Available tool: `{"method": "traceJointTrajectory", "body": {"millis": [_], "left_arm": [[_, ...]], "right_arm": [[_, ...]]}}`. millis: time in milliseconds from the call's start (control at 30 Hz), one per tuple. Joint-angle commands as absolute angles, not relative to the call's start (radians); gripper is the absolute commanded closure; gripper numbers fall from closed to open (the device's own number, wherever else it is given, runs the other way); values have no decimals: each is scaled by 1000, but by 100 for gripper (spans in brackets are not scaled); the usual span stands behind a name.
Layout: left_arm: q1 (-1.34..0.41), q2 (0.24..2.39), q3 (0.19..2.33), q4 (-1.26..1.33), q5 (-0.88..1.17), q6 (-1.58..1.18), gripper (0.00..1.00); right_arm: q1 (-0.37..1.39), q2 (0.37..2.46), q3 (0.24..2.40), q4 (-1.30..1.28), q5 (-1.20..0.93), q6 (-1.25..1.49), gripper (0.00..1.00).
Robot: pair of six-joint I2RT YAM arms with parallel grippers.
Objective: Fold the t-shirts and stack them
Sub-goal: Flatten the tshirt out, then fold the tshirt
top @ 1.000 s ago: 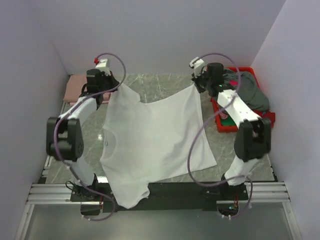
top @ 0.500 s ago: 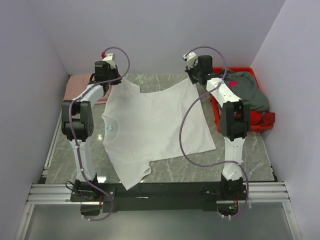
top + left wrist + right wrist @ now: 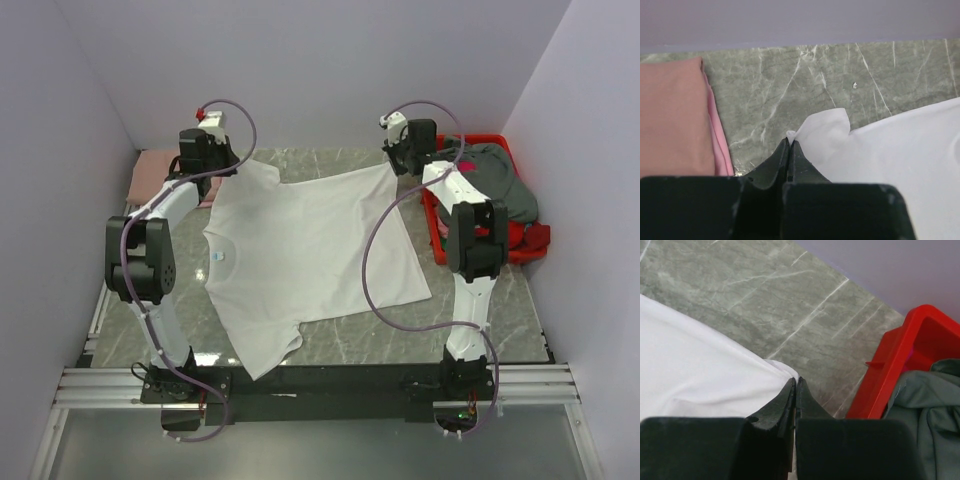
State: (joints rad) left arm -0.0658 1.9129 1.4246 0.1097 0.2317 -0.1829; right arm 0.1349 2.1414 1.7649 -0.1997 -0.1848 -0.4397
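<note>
Drawn farther up the desk [image 3: 310, 163], the white t-shirt [image 3: 300, 250] lies flat — one side crosswise between left fingers [image 3: 781, 159] and right fingers [image 3: 786, 402], each seemingly closed on a corner.

A: Surface?
B: Table top [image 3: 320, 165], grey-green marble look, white veins, slightly glossy.
A: Walls?
B: Plain pale lilac, matte. Back wall [image 3: 310, 70], left wall [image 3: 50, 200] and right wall [image 3: 590, 200] box the table on three sides.
A: Near edge?
B: Silver metal rails [image 3: 100, 388] run across, with a black bar [image 3: 340, 385] on them. In front, a shiny grey panel [image 3: 320, 450].
A: Light?
B: Even, soft, weak shadows.
</note>
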Motion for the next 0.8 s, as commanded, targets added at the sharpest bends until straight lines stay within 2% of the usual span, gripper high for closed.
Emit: {"method": "traceJointTrajectory", "body": {"millis": [0,233,433,767], "left_arm": [[-54,1844,1405,161,256,-161,100],[-48,1832,1408,156,273,-156,100],[-17,1839,1440,123,249,-130,100],[-3,1824,1427,141,290,-124,100]], "right_arm": [[136,2115,1782,-137,-199,-454,100],[146,2174,1805,-77,-253,-537,100],[160,2272,1934,-120,-219,-590,100],[163,2255,1833,-6,-147,-718,100]]}}
